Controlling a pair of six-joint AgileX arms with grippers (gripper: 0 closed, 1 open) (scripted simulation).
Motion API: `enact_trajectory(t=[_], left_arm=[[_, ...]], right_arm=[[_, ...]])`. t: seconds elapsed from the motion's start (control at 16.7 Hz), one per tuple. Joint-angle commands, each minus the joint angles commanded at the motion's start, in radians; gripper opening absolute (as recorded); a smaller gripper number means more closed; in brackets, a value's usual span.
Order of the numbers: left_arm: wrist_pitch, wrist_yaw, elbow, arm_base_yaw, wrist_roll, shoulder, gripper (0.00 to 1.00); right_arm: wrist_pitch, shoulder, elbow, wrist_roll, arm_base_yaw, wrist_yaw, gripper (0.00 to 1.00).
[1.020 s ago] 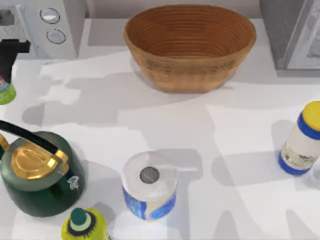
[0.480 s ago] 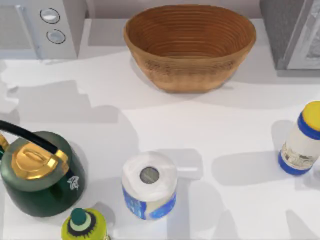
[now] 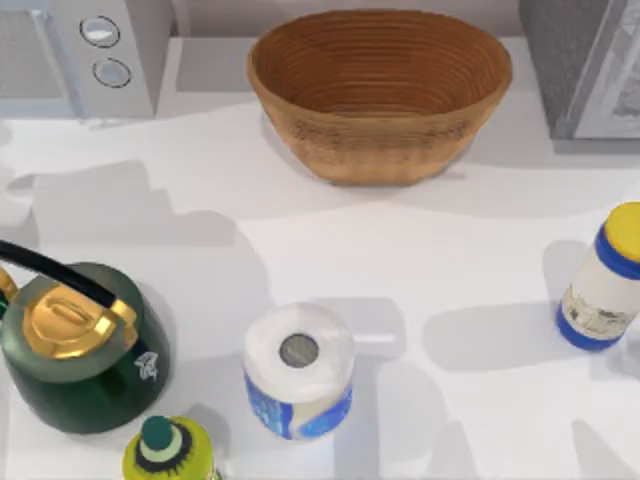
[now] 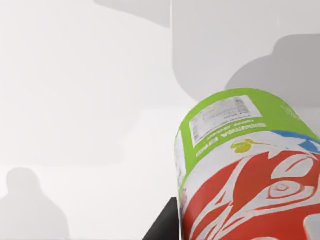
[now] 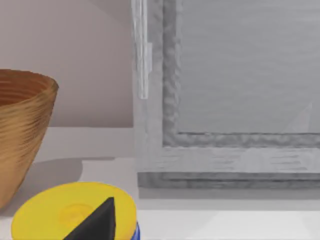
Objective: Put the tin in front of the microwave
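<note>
The tin (image 4: 240,150), with its red and green label, looms close in the left wrist view above the white tabletop. My left gripper (image 4: 240,232) is shut on it, and one dark finger (image 4: 161,226) shows beside the can. The microwave (image 3: 140,60), pale grey with two round dials, stands at the table's far left corner. A dark tip of my right gripper (image 5: 95,222) hangs over the yellow cap of a bottle (image 5: 55,212), facing a darker grey box (image 5: 225,100).
A wicker basket (image 3: 380,90) sits at the back middle. A green kettle (image 3: 75,345), a paper roll (image 3: 298,368) and a yellow-green bottle (image 3: 168,452) crowd the front left. The white bottle (image 3: 605,280) stands at the right edge, the darker grey box (image 3: 585,65) behind it.
One second ago my left gripper held the tin at the top view's left edge, in front of the microwave. It has since passed out of that view; its shadow shifted.
</note>
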Motion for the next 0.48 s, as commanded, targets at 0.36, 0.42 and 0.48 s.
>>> enact_trajectory(t=[0.36, 0.42, 0.48], left_arm=[[0.000, 0.000, 0.000, 0.000, 0.000, 0.000, 0.38], [0.000, 0.000, 0.000, 0.000, 0.000, 0.000, 0.45], [0.000, 0.000, 0.000, 0.000, 0.000, 0.000, 0.53]], right_arm=[[0.000, 0.000, 0.000, 0.000, 0.000, 0.000, 1.00], [0.000, 0.000, 0.000, 0.000, 0.000, 0.000, 1.00], [0.000, 0.000, 0.000, 0.000, 0.000, 0.000, 1.00]])
